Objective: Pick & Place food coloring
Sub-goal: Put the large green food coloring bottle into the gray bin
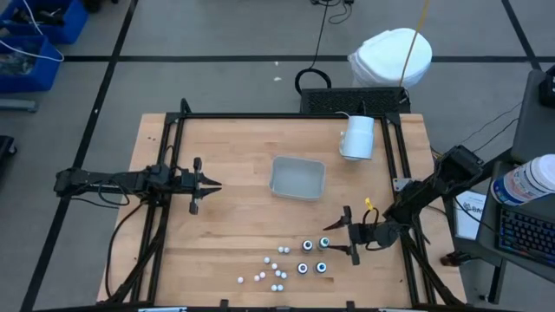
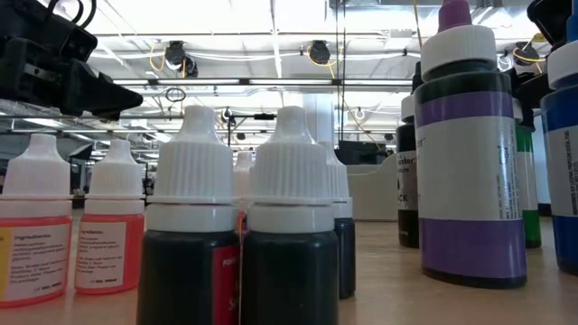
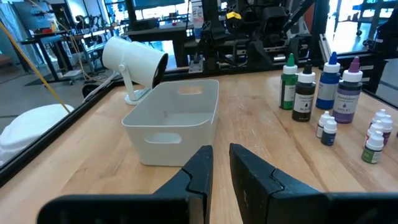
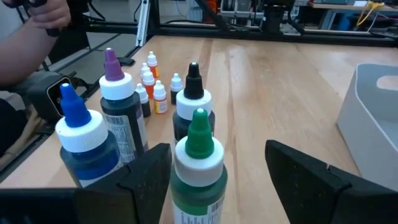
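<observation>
Food coloring (image 1: 299, 263) stands clustered near the surface's front edge, your right gripper (image 4: 214, 171) straddling the green-tipped bottle (image 4: 199, 163) with jaws wide, left gripper (image 1: 206, 185) idle with jaws narrow, so a skewed close could topple crowded neighbours.

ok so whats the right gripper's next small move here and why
Probably ease forward and close on the green-capped bottle. The right gripper is open with that bottle between its fingers, still standing on the table among the other food coloring bottles, and the grey tray holds nothing yet.
</observation>
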`<state>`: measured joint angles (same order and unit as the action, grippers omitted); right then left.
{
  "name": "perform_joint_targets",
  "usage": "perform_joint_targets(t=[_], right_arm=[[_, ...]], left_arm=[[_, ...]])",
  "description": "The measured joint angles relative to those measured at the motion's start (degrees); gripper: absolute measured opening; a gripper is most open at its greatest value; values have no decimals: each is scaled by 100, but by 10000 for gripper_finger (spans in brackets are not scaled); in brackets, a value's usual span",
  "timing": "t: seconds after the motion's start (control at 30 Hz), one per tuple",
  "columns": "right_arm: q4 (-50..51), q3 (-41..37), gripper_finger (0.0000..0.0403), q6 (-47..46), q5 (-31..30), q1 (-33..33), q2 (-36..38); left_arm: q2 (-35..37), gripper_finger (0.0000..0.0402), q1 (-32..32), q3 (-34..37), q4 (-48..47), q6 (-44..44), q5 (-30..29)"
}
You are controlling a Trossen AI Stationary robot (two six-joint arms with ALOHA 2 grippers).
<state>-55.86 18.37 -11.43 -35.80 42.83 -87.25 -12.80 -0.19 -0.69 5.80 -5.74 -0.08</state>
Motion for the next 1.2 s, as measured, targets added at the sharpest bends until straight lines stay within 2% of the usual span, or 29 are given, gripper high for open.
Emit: perform_joint_targets(t=[0.37,0.53,0.93,1.2], right_arm=[[-9,0,247,-163,24,-6,-12],[-66,43,247,-165,304,-13,-49],[430,291,247,-147,462,-47,-83],[412,291,247,-139,462,-48,-77]], left_arm=[[0,63,-1,0,0,0,-1],[0,63,0,0,0,0,0],[-1,63,-1,0,-4,0,-2],[0,63,-2,0,-2,0,0]])
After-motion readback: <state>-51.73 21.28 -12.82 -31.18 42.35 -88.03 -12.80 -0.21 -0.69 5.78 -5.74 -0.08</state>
